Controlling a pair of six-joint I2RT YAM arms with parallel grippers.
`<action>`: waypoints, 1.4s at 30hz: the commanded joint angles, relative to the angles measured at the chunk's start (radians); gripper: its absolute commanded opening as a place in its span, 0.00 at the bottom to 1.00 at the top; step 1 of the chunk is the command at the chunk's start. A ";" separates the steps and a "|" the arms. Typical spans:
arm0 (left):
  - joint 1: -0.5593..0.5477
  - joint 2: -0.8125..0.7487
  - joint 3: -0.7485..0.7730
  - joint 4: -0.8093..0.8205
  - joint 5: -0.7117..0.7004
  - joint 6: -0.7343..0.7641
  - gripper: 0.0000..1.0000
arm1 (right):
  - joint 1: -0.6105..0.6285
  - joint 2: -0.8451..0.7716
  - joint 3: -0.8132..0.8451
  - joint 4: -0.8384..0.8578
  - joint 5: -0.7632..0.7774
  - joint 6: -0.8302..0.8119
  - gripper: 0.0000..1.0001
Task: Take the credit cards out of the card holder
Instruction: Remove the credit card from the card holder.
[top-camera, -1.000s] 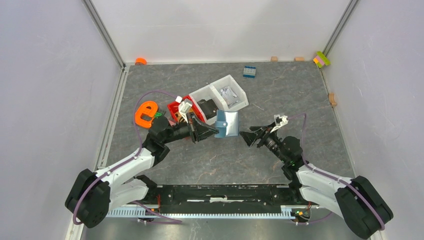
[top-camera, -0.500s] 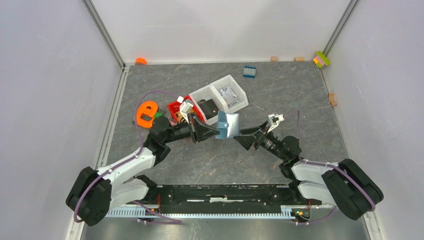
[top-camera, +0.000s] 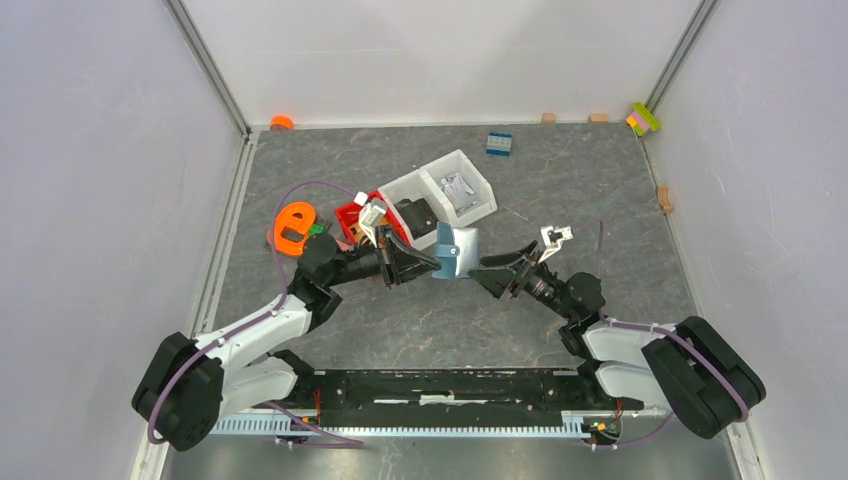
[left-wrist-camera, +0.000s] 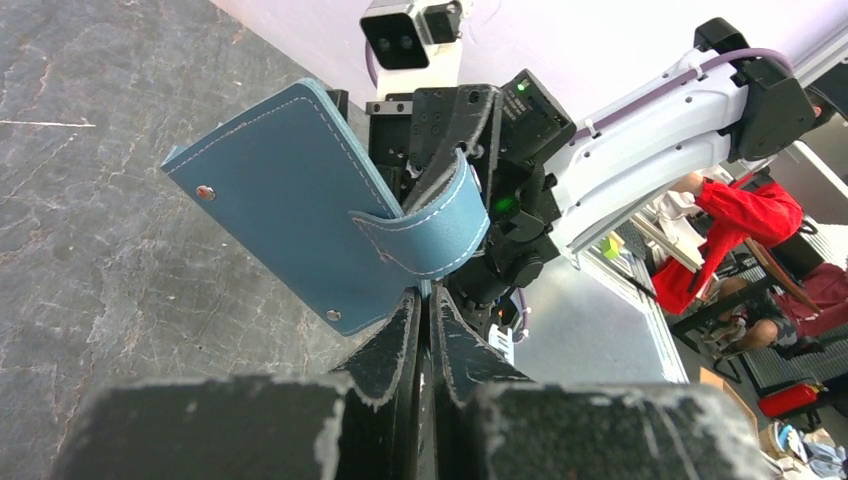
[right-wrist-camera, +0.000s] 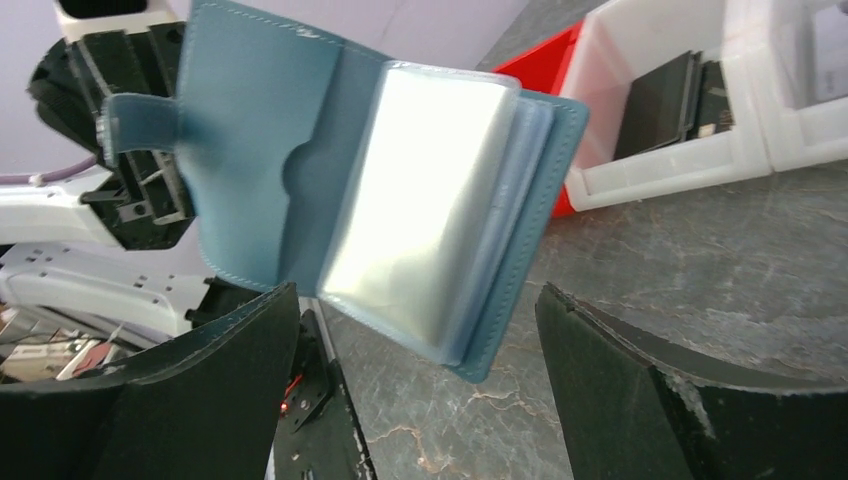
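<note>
From above: small teal leather folding card holder (top-camera: 456, 250) raised off the grey table (top-camera: 400, 330), between the two grippers. Left gripper (top-camera: 428, 264) pinched shut on its near edge. Right gripper (top-camera: 497, 265) spread wide just beside the far side, gripping nothing. No thin tan credit cards out anywhere (task barely begun, by the look of it).

Left wrist: card holder straight ahead of the closed jaws, corner clamped, strap flap (left-wrist-camera: 430, 225) curling over.

Right wrist: card holder hanging open between and beyond the spread fingers (right-wrist-camera: 230, 350), clear plastic sleeves (right-wrist-camera: 430, 210) facing them. Impossible to tell whether cards sit inside. Left to do: reaching in, drawing each card out.
</note>
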 joint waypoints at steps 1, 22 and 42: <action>-0.009 -0.019 -0.001 0.107 0.042 -0.039 0.10 | -0.005 -0.046 0.009 -0.122 0.091 -0.042 0.92; -0.017 0.007 0.044 -0.105 -0.077 0.040 0.10 | -0.015 0.109 -0.008 0.330 -0.104 0.121 0.40; -0.015 0.406 0.274 -0.521 -0.180 0.105 0.30 | -0.007 0.019 0.221 -0.704 0.221 -0.294 0.12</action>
